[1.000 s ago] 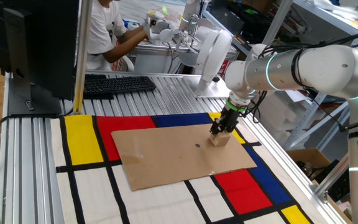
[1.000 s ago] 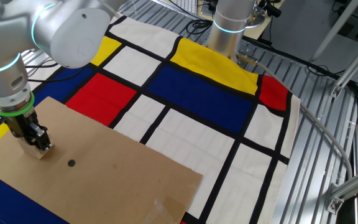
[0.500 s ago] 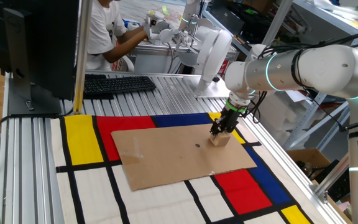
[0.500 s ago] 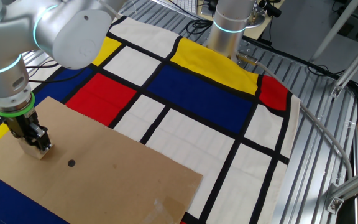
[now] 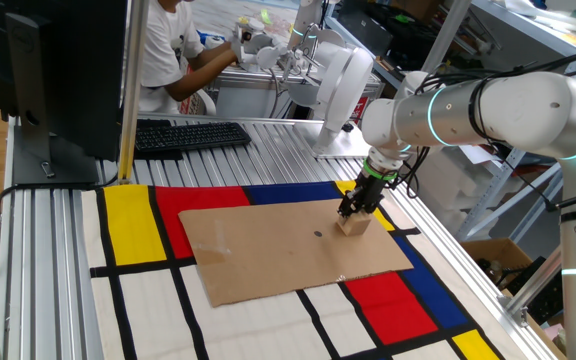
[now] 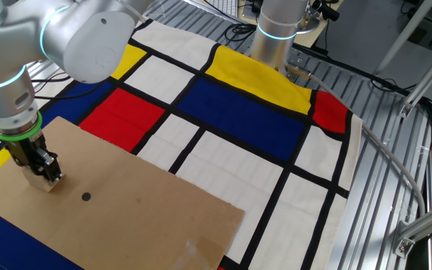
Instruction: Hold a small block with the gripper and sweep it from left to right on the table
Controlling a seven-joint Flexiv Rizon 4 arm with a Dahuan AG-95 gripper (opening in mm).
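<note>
- A black keyboard (image 5: 190, 134) is laid on the slats — behind the mat.
- A dark monitor (image 5: 63, 70) is stood at its left.
- A person in white (image 5: 166, 50) is seated beyond.

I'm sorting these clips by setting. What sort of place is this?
Probably a robotics lab: the arm's gripper pins a block to cardboard on a slatted aluminium table, a keyboard lies behind, and a person works at another bench.

Lay bare across the flat brown cardboard sheet (image 5: 288, 248); blocked beyond the mat's far edge by a black keyboard (image 5: 190, 135).
</note>
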